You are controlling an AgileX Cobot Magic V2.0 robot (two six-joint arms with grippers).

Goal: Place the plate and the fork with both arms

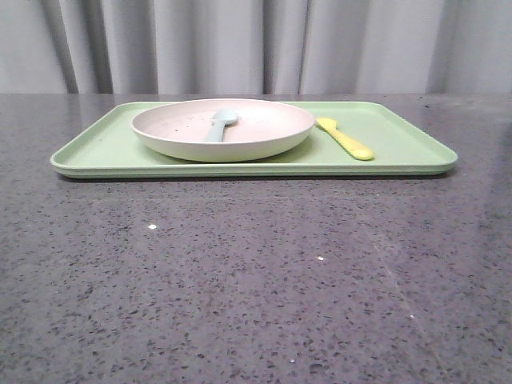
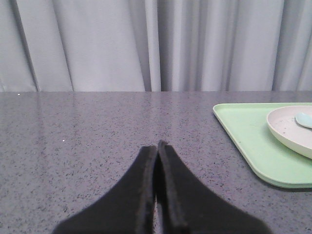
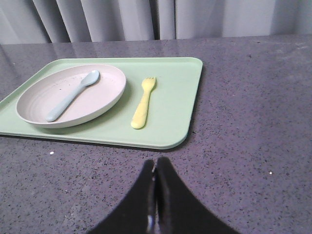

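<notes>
Speckled dark grey stone bench [image 1: 240, 304] carries a flat rectangular light-green tray [image 1: 400, 136]; on it sits the pale pinkish-cream round plate [image 1: 264, 132] holding a blue-green spoon [image 1: 220, 124], with the small yellow plastic fork [image 1: 346, 139] just beside the plate. Left pincer [image 2: 157, 146] and right pincer [image 3: 155, 165] are both closed, empty, off the tray. Risk: lifting the plate may tip out the loose spoon.

Plate [image 1: 240, 138]: matt plastic look, pale pinkish-cream, faintly speckled. Spoon [image 1: 221, 125] lying in the plate: smooth pale blue-green plastic, dull sheen. Fork [image 1: 346, 139] just beside the plate: smooth yellow plastic, matt. Tray [image 1: 400, 156] under the plate: light-green plastic, smooth, satin finish. Table [image 1: 256, 280] under the tray: dark grey speckled stone-like surface, polished, lightly reflective. Curtain [image 1: 256, 44] behind the tray: grey cloth, matt, pleated. Gripper fingers [image 3: 165, 195]: black, matt.
</notes>
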